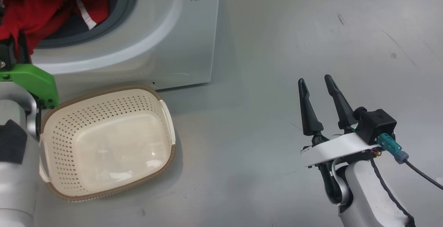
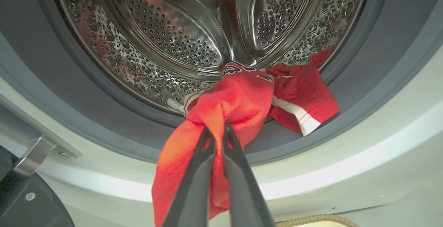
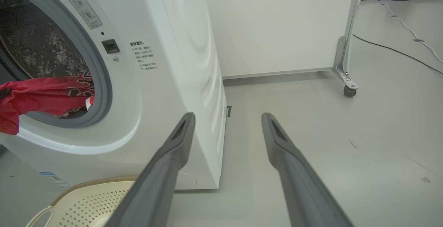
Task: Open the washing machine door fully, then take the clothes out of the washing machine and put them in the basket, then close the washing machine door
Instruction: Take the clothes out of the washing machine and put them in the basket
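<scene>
Red jersey is clamped in your left gripper: lift it clear of the grey seal before lowering it into the basket; your right gripper stands with its fingers apart.

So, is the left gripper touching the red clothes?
Touching. The left wrist view shows it plainly: the left gripper is shut on a bunched fold of the red clothes at the mouth of the drum.
</scene>
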Robot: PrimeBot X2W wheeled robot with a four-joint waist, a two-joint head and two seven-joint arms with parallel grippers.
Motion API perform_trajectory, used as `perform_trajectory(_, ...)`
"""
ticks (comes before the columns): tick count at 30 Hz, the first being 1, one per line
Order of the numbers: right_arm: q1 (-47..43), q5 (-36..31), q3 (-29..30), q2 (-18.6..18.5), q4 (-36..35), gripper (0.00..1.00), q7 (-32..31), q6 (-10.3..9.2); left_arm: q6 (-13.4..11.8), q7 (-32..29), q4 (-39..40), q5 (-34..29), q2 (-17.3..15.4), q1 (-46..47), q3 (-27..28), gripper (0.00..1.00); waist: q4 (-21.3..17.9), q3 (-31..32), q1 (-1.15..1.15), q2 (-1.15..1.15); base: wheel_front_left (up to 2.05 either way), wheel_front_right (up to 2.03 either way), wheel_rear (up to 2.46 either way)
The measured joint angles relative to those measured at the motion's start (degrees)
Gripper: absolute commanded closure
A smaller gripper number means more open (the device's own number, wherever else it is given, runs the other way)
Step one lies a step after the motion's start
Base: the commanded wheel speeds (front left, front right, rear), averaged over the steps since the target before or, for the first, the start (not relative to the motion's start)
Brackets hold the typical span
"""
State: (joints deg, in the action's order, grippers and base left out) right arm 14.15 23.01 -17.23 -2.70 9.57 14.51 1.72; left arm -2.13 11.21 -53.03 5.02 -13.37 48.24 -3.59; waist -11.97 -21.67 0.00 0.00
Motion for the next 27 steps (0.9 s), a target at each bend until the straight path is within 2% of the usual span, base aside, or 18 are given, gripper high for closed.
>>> perform_trajectory(10, -2.2, -0.5, 0.7, 0.0, 0.3, 0.0, 0.0, 0.66, 1.9, 2.0, 0.6, 0.7, 1.2, -4.2, -0.3, 1.0, 2.8, 5.4, 0.0, 0.0, 0.0, 0.0, 0.0)
perform_trajectory(27, -4.6, -0.5, 1.7, 0.0, 0.3, 0.0, 0.0, 0.76, 3.0, 3.1, 9.0, 2.6, 4.7, -9.5, -0.2, 1.0, 5.2, 10.3, 0.0, 0.0, 0.0, 0.0, 0.0)
